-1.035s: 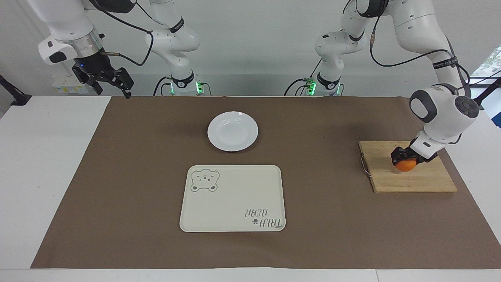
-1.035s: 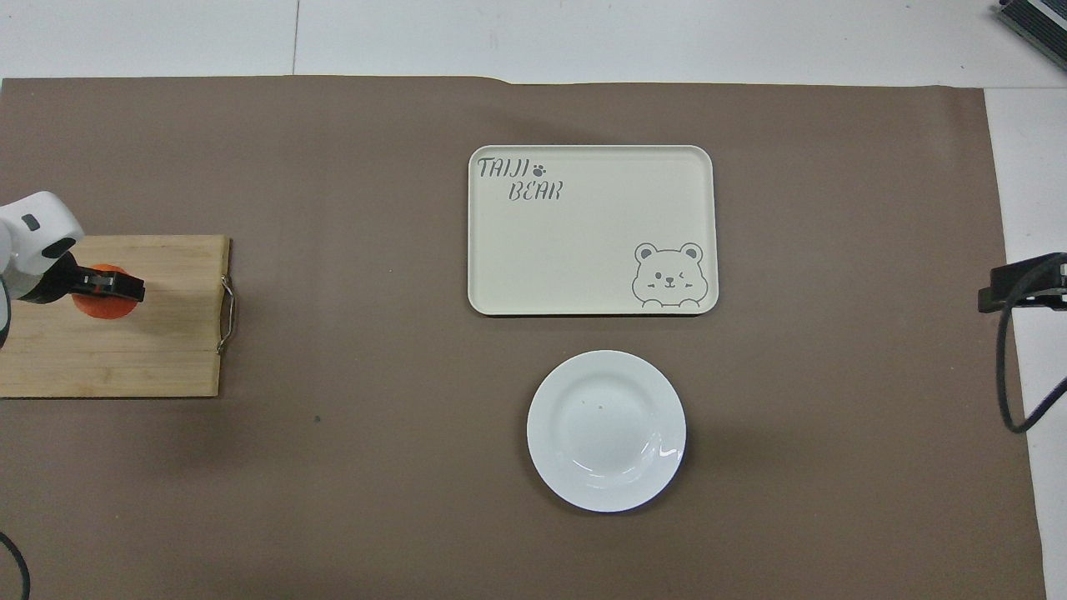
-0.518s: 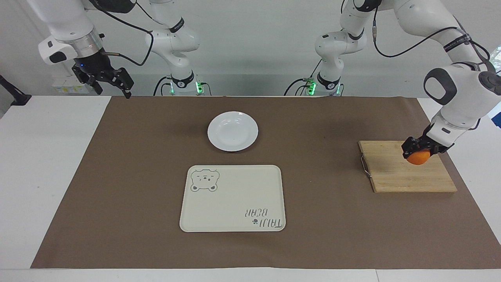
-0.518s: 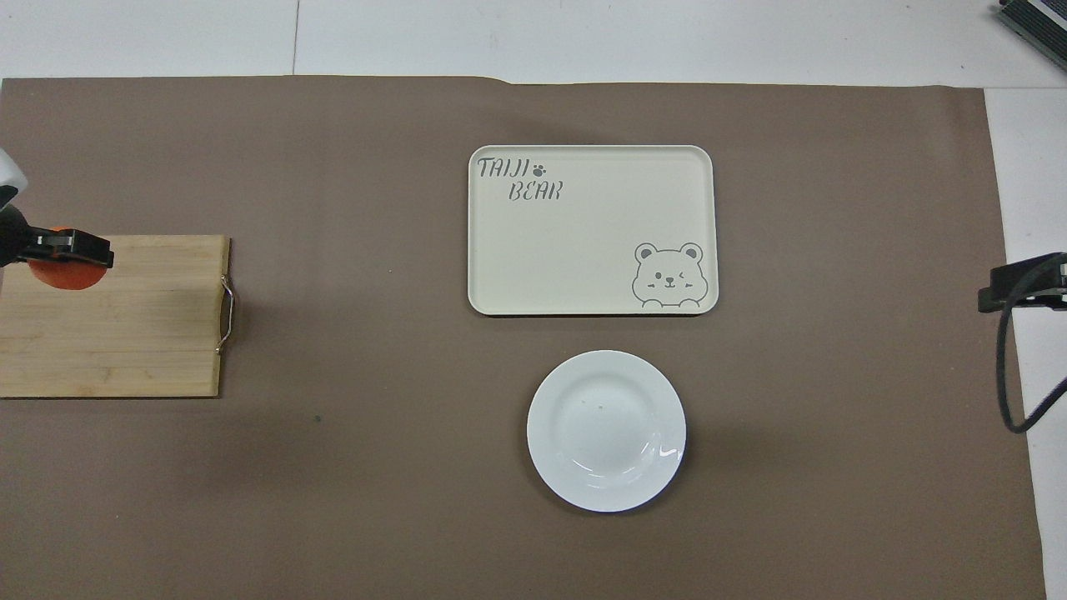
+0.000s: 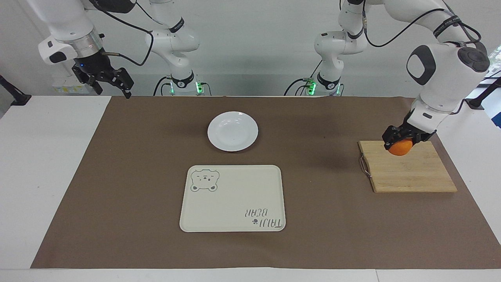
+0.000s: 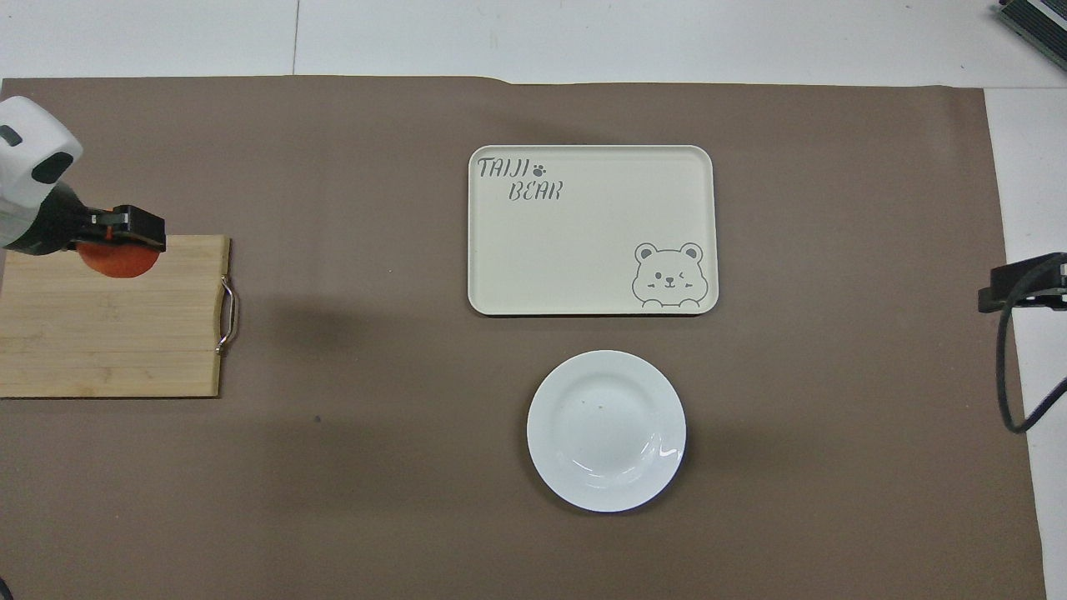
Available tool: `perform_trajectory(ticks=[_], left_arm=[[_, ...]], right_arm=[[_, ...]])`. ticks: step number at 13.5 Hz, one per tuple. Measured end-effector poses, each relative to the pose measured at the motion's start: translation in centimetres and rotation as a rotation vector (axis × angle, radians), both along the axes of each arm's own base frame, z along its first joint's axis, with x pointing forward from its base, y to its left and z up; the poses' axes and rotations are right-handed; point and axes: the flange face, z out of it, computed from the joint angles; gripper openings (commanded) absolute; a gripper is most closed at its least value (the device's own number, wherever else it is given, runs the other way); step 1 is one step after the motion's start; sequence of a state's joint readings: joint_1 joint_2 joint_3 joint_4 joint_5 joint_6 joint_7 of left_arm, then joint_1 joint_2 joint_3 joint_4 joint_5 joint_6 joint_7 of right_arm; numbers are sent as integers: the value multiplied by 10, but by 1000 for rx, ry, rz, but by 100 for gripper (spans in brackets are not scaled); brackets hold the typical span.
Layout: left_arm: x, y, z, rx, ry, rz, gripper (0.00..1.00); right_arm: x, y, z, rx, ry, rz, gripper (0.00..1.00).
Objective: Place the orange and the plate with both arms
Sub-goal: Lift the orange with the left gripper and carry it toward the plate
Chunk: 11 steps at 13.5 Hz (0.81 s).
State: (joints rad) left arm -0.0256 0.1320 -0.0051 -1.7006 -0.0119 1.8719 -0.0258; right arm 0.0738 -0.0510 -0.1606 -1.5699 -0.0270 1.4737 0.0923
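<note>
My left gripper [image 5: 400, 141] [image 6: 117, 242] is shut on the orange [image 5: 400, 148] [image 6: 117, 260] and holds it in the air over the wooden cutting board [image 5: 411, 176] [image 6: 108, 333]. The white plate [image 5: 233, 131] [image 6: 606, 429] lies bare on the brown mat, nearer to the robots than the cream bear tray [image 5: 233, 197] [image 6: 592, 229]. My right gripper [image 5: 111, 84] waits open, raised over the mat's corner at the right arm's end of the table; its fingers show at the edge of the overhead view.
The cutting board with its metal handle [image 5: 364, 166] lies at the left arm's end of the table.
The left gripper has lifted the orange off the cutting board and swung it away from the robots. The right arm has not moved.
</note>
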Motion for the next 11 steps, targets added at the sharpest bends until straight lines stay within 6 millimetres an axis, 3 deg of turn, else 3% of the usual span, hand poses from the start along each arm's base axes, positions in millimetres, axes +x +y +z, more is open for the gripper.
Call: perform_trajectory(ticks=[5,11], left_arm=[[-14,-111,2,-12,0,51,0],[-61,-250,6,-44,-6,55,0]], right_arm=[[0,0,0,0,0,0,100],[0,0,0,0,0,0,100]])
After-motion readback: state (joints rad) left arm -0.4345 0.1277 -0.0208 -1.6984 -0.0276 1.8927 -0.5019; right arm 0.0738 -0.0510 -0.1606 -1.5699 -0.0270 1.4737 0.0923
